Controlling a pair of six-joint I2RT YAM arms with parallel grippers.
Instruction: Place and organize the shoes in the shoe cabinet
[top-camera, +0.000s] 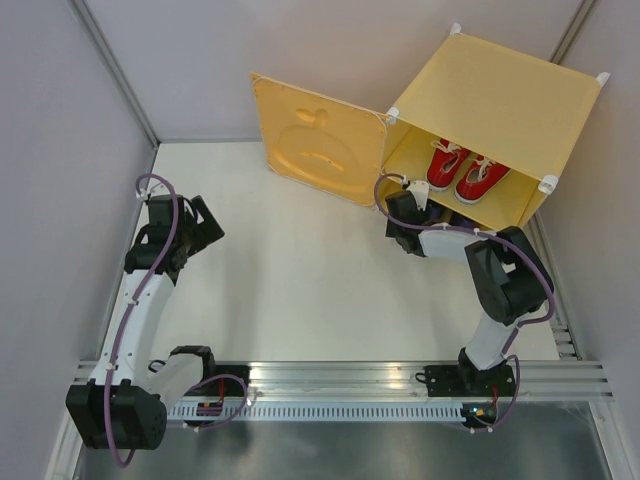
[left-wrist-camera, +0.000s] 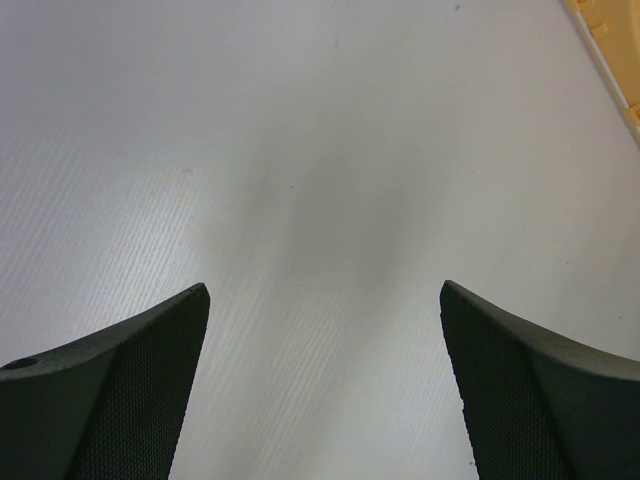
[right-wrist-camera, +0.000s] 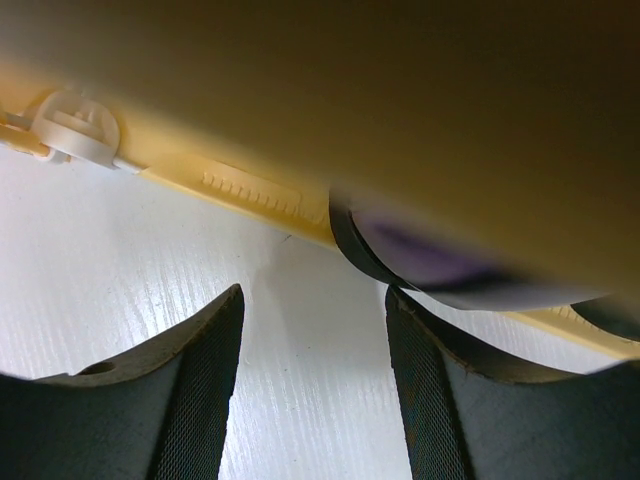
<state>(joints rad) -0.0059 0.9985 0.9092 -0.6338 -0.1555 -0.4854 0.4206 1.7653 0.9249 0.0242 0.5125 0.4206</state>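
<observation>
Note the red sneakers (top-camera: 465, 172) side by side on the upper shelf of the shoe cabinet (top-camera: 500, 90), door (top-camera: 315, 140) swung wide to the left. Find the purple loafer (right-wrist-camera: 430, 260) at the lower compartment's mouth, just ahead of the right jaws, parted and gripping nothing. Nudge it deeper, staying low beneath the shelf and off the front rim. Leave the left jaws, likewise spread and empty, above the table (top-camera: 300, 280).

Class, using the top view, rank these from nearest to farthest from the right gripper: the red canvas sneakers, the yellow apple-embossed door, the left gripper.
1. Red canvas sneakers, inside the cabinet just beyond the right gripper.
2. Yellow apple-embossed door, swung open on the left.
3. Left gripper, far across the table.
</observation>
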